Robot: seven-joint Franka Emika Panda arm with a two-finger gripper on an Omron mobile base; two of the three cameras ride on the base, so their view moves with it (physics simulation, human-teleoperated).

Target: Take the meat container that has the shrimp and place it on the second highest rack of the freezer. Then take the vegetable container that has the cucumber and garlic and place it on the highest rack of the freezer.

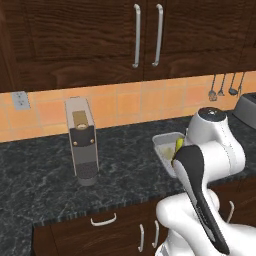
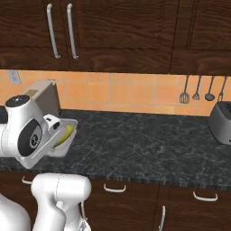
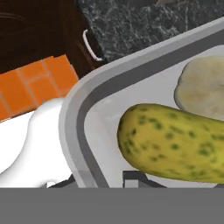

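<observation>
Now | jaws pinch vegetable container (image 3: 83,131) rim, clear of tabletop (image 2: 149,144) | tilt could roll cucumber (image 3: 175,144), garlic (image 3: 203,87) out

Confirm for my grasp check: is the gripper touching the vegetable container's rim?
Touching. In the hand view a gripper fingertip rises inside the vegetable container wall, beside the cucumber, with jaws nearly shut across that rim.

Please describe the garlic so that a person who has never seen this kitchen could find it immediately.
Start at the dark speckled counter below the orange tile wall. About midway from its front to its back the gripper holds a shallow grey container. Inside lie two things: the garlic is the pale cream rounded lump, beside the longer, yellow-green spotted cucumber.
</observation>
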